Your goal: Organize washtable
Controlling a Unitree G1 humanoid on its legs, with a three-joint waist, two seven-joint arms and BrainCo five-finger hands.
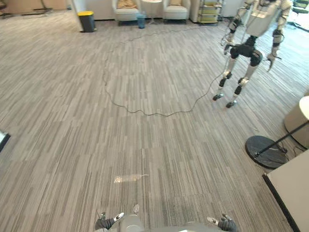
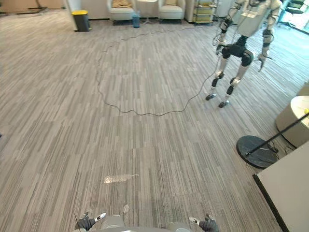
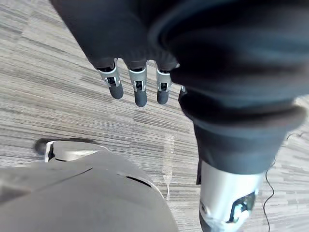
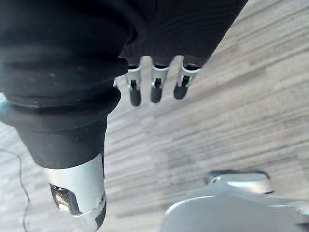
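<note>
1. While both arms hang at your sides, check the left hand (image 3: 139, 92). Its fingers are straight and slightly apart, pointing down at the grey striped carpet floor (image 3: 58, 96), and they hold and touch nothing.
2. Your right hand (image 4: 155, 89) is the same: fingers straight, spread a little, empty, with bare carpet past the tips.
3. The nearest object is the pale upright panel with a black edge (image 1: 295, 191), forward and to the right of the right fingers.
4. Its black edge runs away from you on a slant, so the right hand is nearer and the left is well apart from it.
5. Farther out beyond the right fingers sits a round black stand base (image 1: 260, 145), and past that a second silver-grey humanoid robot (image 1: 258, 21).
</note>
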